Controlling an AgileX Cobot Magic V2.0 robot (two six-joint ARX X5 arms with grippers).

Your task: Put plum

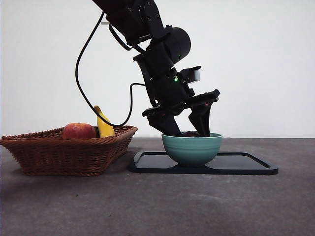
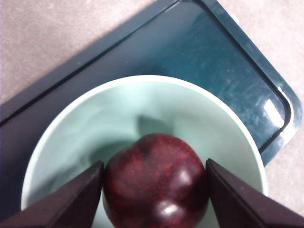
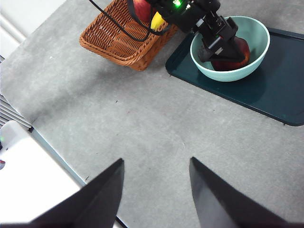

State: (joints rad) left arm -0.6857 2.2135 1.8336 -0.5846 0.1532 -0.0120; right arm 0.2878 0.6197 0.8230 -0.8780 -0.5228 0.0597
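The plum point(image 2: 156, 183) sits pinched between the left gripper point(image 2: 154, 190)'s two jaws, down inside the green bowl point(image 2: 71, 123) on the dark tray point(image 2: 213, 52). Just beside the tray, a wicker basket point(image 1: 69, 152) holds a red fruit point(image 1: 78, 131) and a banana point(image 1: 103, 125). The right gripper point(image 3: 156, 190) hangs well away over bare table point(image 3: 142, 118), jaws partly open and holding nothing.

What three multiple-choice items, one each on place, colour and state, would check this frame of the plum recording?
1. Where is the plum?
A. in the wicker basket
B. inside the bowl
C. on the bare table

2. What colour is the bowl?
A. pale green
B. red
C. yellow

3. How is the right gripper?
A. shut on a banana
B. open, holding nothing
C. inside the bowl

Key: 1 B, the left gripper holds it within the rim; 2 A, both views show pale green; 3 B, its jaws stand apart above bare table.
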